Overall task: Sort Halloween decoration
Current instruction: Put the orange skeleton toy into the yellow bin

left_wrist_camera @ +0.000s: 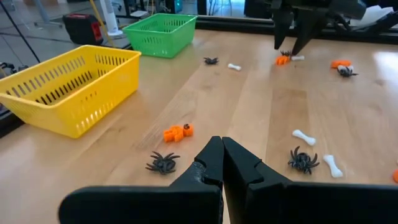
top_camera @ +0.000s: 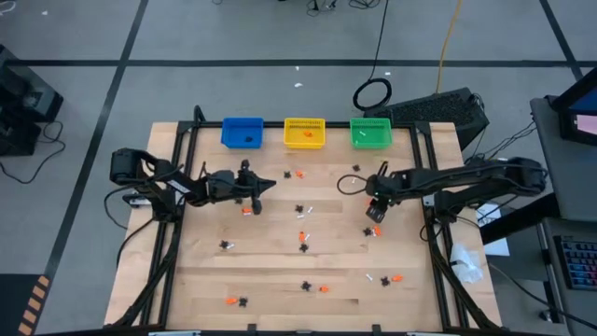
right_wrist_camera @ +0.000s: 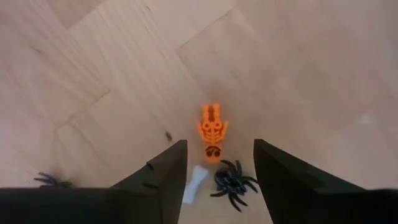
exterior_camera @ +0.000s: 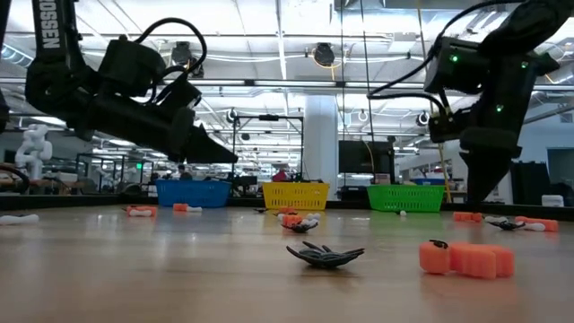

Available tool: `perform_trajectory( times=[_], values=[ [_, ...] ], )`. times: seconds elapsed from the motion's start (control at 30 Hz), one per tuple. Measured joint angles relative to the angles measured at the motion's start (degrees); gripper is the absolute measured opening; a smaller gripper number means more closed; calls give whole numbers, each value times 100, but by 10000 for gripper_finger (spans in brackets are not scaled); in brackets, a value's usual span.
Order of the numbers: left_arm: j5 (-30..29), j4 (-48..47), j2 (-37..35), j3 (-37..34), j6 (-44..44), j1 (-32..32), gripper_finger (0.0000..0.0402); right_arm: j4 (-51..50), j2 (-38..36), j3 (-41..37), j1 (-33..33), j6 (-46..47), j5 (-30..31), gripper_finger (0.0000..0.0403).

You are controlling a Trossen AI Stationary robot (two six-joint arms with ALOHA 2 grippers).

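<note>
Halloween decoration trinkets lie scattered on the wooden table: black spiders, orange pieces and white bones. My right gripper (right_wrist_camera: 217, 165) points down, open, just above an orange skeleton (right_wrist_camera: 212, 129), a black spider (right_wrist_camera: 232, 181) and a white bone (right_wrist_camera: 196, 182); the spider and bone show between its fingers. In the high view it (top_camera: 374, 216) hangs at the right middle. My left gripper (left_wrist_camera: 222, 148) is shut with nothing in it, nearly level, above the table's far left part (top_camera: 264, 183). An orange piece (left_wrist_camera: 178, 132) and a spider (left_wrist_camera: 163, 163) lie just ahead of it.
A blue bin (top_camera: 242, 132), a yellow bin (top_camera: 304, 133) and a green bin (top_camera: 370, 133) stand in a row along the far edge. More trinkets lie across the middle and near part of the table (top_camera: 308, 241). A black frame edges the table's left and right sides.
</note>
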Motion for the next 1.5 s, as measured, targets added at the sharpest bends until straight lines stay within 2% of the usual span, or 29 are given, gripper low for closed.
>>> perform_trajectory(
  times=[0.27,0.37,0.53,0.67,0.77,0.93,1.17,1.3,1.5],
  values=[
    [0,-8,0,-4,4,0,0,361,523,0,33,-57,31,170],
    [0,-56,0,-4,5,0,0,506,642,0,35,-153,94,158],
    [-71,38,4,-202,137,0,0,619,706,7,39,-269,103,100],
    [-177,678,2,-605,115,22,0,652,708,15,39,-271,114,39],
    [-179,1287,2,-928,114,22,0,472,731,202,37,-313,163,10],
    [-207,1994,4,-1311,107,22,0,314,730,900,68,-629,356,11],
    [-258,2013,4,-1316,107,17,0,322,933,1972,-100,-1260,640,5],
    [-258,2009,7,-1316,105,17,0,350,1438,2774,-323,-1705,741,4],
    [-256,2027,7,-1318,101,11,0,361,2579,4241,-963,-2415,771,3]
  ],
)
